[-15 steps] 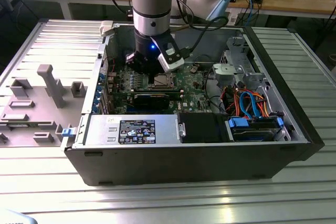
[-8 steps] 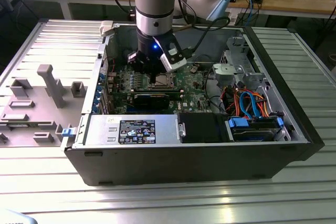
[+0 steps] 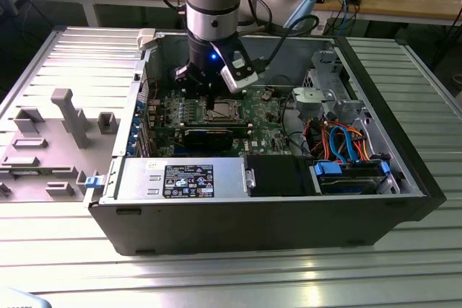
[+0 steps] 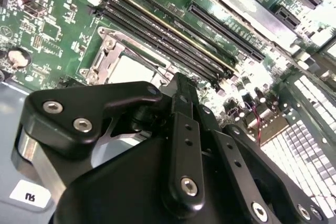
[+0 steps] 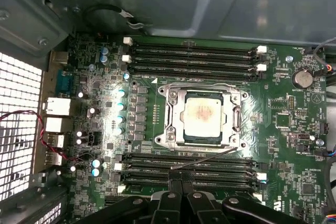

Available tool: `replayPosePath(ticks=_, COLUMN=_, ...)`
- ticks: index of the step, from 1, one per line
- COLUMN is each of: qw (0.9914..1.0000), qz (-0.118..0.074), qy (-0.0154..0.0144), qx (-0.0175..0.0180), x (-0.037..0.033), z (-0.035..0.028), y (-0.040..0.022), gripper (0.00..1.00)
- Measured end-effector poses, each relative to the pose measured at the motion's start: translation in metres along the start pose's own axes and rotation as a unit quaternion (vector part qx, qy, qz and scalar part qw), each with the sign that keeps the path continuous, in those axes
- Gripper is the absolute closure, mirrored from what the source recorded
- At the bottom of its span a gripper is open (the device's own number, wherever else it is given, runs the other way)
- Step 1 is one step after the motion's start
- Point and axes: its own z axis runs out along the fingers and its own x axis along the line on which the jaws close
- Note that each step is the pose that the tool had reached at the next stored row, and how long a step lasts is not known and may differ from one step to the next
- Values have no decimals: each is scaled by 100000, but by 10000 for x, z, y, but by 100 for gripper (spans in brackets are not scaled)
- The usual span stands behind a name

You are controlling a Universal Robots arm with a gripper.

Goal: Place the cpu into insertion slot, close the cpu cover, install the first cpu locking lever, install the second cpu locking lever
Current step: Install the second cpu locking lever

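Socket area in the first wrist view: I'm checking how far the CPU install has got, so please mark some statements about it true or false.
1. The cpu is lying outside the computer case. False: it sits in the socket on the motherboard.
2. The cpu cover lies flat, framing the cpu. True.
3. Memory slots run along one side of the socket only. False: there are rows on two opposite sides.
4. A thin metal lever slants along the socket edge nearest the gripper. True.
5. The gripper is holding the cpu. False: the cpu lies apart from it.
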Motion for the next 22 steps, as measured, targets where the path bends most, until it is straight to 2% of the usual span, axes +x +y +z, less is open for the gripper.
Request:
replayPosePath(ticks=1, qw=100000, qz=22, qy=147, qx=-56, x=-11, z=0, y=-1, gripper=89)
replayPosePath(ticks=2, qw=99999, qz=54, qy=409, qx=-285, x=-28, z=3, y=-3, gripper=89)
replayPosePath(ticks=4, qw=99994, qz=153, qy=723, qx=-792, x=-57, z=16, y=-6, gripper=89)
replayPosePath(ticks=7, qw=99989, qz=373, qy=908, qx=-1077, x=-77, z=41, y=-9, gripper=89)
replayPosePath(ticks=12, qw=99980, qz=1024, qy=896, qx=-1460, x=-78, z=99, y=-15, gripper=89)
replayPosePath(ticks=15, qw=99978, qz=1136, qy=886, qx=-1527, x=-70, z=146, y=-19, gripper=89)
replayPosePath(ticks=22, qw=99977, qz=1141, qy=886, qx=-1557, x=53, z=315, y=-23, gripper=89)
